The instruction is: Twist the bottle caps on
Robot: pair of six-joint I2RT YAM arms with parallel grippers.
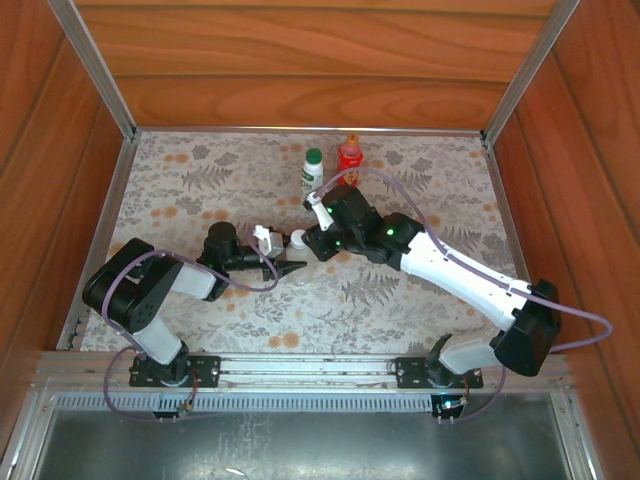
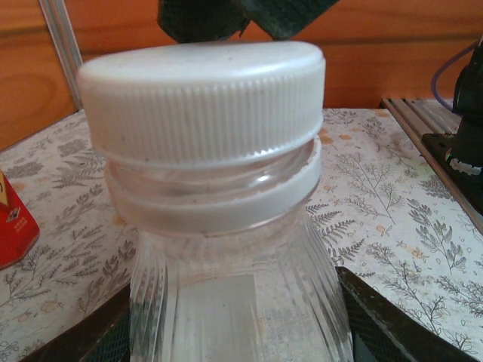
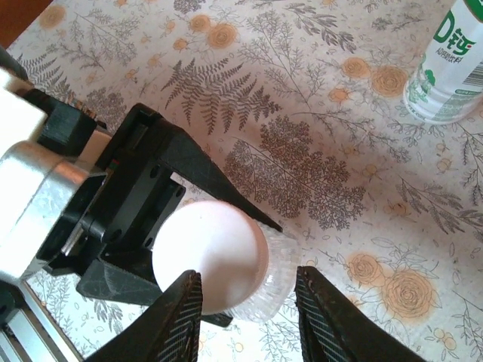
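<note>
The clear bottle (image 2: 234, 302) stands near the middle of the floral worktop (image 1: 200, 190), clamped high on its ribbed body by the left hand (image 1: 290, 256), whose dark fingers (image 2: 392, 324) press in from either side; the white cap (image 3: 207, 253) sits on the bottle's neck, a little tilted, with a gap showing on one side between its ribbed skirt and the neck ring. The right hand (image 3: 247, 273) reaches in from the right and hangs over the cap with its jaws apart; from its wrist view one finger overlaps the cap's edge while the other stands clear of it, with bare worktop showing between, so it is not clamping the cap; whether either finger touches the cap I cannot tell. In the left wrist view the right hand's fingertips (image 2: 287, 15) show dark just above the cap's top. Well apart from this, at the far edge of the worktop, the white bottle (image 3: 453, 64) stands upright with the green cap (image 1: 313, 156) on it; just to its right stands the red bottle (image 1: 350, 158) with the golden cap (image 1: 351, 139) on top.
</note>
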